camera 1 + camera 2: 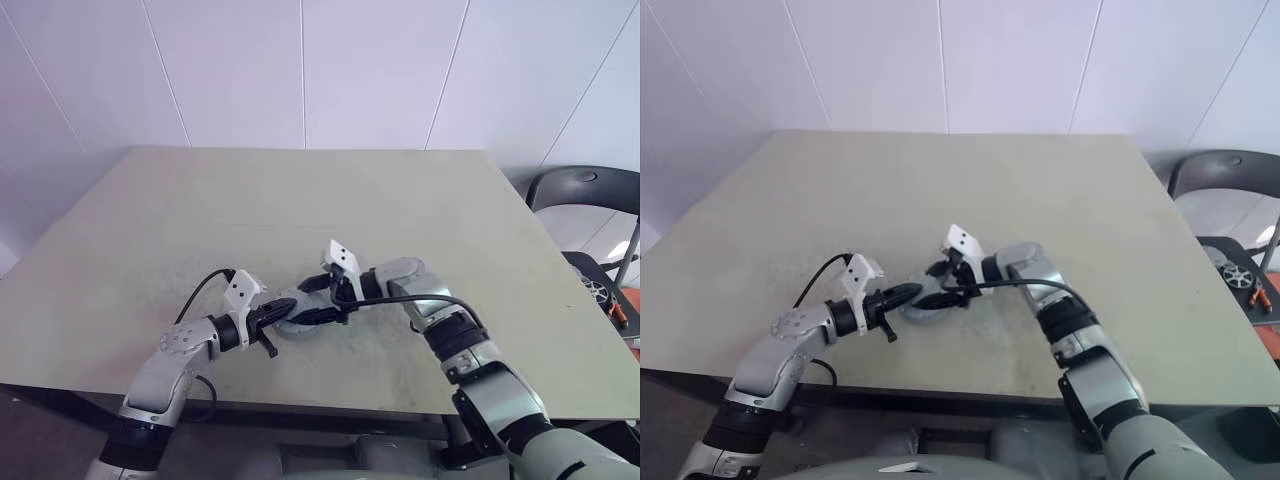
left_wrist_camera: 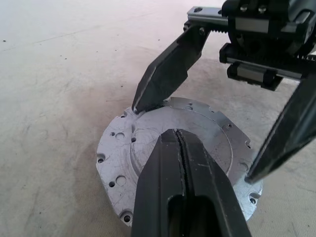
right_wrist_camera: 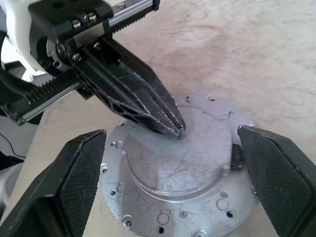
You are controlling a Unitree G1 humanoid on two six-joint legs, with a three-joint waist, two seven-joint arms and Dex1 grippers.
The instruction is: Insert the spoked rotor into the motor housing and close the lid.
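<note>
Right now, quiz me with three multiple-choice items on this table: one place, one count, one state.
1. Where is the lid?
A. at the table's far edge
B. near the table's front edge, between the two grippers
C. on the chair

2. How many grippers are at the lid?
A. none
B. one
C. two

3. How does the right gripper stand?
A. open, a finger on either side of the lid
B. shut, away from the lid
C. shut on a cable

Key:
1 B: the silver lid lies near the front of the table, where both arms meet.
2 C: the left gripper and the right gripper are both at it.
3 A: its black fingers flank the rim with a wide gap, while the left gripper's are pressed together over the lid's top.
</note>
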